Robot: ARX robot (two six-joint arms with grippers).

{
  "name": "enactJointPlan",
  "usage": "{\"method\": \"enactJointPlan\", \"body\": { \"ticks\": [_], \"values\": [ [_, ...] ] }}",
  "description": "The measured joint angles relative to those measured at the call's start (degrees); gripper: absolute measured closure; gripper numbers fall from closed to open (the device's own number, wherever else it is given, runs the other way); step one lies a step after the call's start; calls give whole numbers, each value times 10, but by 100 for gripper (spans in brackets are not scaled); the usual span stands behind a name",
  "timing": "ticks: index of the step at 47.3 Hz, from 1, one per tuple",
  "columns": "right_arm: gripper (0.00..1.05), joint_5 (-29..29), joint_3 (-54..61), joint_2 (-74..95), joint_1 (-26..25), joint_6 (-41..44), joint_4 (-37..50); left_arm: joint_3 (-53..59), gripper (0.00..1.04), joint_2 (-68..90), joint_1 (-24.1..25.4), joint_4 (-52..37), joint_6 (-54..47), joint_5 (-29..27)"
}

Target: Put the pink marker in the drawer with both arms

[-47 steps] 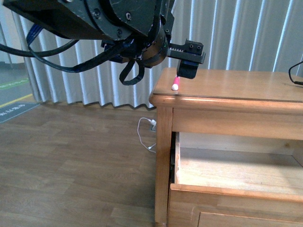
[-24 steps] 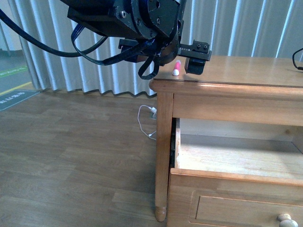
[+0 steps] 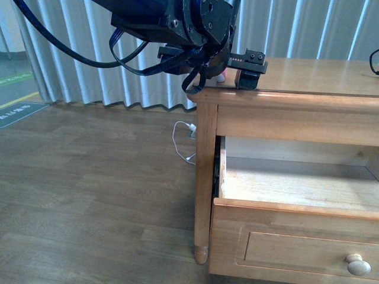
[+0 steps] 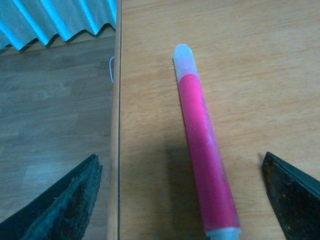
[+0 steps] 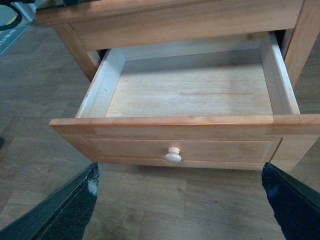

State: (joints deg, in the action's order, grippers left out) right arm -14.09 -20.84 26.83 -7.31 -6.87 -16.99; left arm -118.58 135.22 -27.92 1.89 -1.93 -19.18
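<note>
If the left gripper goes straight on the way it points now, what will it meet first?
Probably the pink marker. It lies on the cabinet top, midway between the sides of the open left gripper. The wood is right under it, though depth is hard to judge.

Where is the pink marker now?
In the left wrist view, the pink marker lies on the cabinet top near its left edge, between the fingers of the open left tool.

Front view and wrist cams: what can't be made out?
- Front view: pink marker hidden almost wholly behind the left gripper.
- Front view: drawer cut off by the right edge; right gripper out of frame.
- Wrist views: each gripper cut off by the edge, fingertips only.
- Right wrist view: drawer floor just behind its front panel hidden by that panel.
</note>
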Motion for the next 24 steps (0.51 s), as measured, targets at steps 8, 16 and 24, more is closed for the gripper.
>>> {"method": "enactJointPlan", "body": {
  "ticks": [8,16,24],
  "values": [
    [9,0,0,0,0,0,0,-20,13,8,-4,21,-12,3],
    [9,0,0,0,0,0,0,-30,38,10,-6,43,-26,2],
    [9,0,0,0,0,0,0,-29,68,10,-7,55,-35,15]
  ]
}}
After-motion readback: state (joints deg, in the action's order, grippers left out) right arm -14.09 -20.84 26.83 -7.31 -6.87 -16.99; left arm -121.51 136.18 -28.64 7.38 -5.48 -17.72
